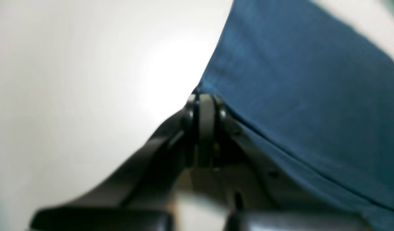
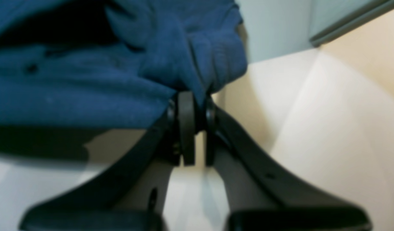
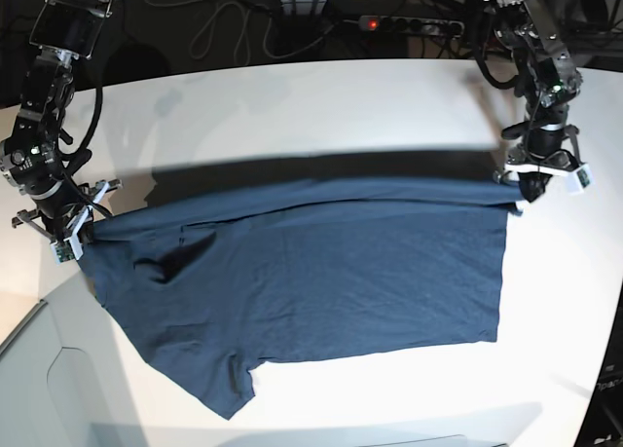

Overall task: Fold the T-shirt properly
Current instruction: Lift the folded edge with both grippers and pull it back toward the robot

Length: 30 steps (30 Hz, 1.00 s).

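Two hands pinching T-shirt corners

From my seat, the white table lies bare from ten to two o'clock, wide room for either arm. The T-shirt stretches across the middle, blocking any low pass from nine to three. A bare strip of table runs around six o'clock below the hem. Cables and a power strip crowd the twelve o'clock edge beyond the table.
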Motion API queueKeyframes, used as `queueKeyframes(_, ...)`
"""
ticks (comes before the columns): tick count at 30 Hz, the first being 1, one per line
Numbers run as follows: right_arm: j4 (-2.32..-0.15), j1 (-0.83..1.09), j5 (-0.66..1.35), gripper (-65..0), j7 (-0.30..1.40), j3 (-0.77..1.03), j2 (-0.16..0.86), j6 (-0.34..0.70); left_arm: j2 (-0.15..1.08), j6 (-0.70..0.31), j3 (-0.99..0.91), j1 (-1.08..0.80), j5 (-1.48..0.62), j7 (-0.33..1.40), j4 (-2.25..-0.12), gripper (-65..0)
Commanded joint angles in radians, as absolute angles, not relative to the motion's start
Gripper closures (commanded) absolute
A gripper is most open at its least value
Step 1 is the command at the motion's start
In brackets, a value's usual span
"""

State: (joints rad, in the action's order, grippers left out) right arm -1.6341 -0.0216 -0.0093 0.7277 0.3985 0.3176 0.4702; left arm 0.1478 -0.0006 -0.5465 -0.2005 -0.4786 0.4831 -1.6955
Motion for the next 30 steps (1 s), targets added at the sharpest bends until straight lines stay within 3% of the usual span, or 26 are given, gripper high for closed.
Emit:
queueKeyframes(1,-1.669,-0.056,-0.001,-0.4,0.704,0.403,0.337,0.478,0.163,-0.002,-0.55,-0.189,-0.483,0.461,-1.725,0.0)
queueKeyframes(14,-1.667,-0.254,-0.002,-0.4,0.809,0.381,0.334,0.478,0.234,-0.002,-0.507,-0.108,-0.483,0.463,-1.696,0.0)
queueKeyframes(30,-1.77,-0.07,0.001,-0.4,0.746,0.51,0.277,0.478,0.223,-0.002,-0.506,-0.171,-0.484,0.461,-1.687,0.0)
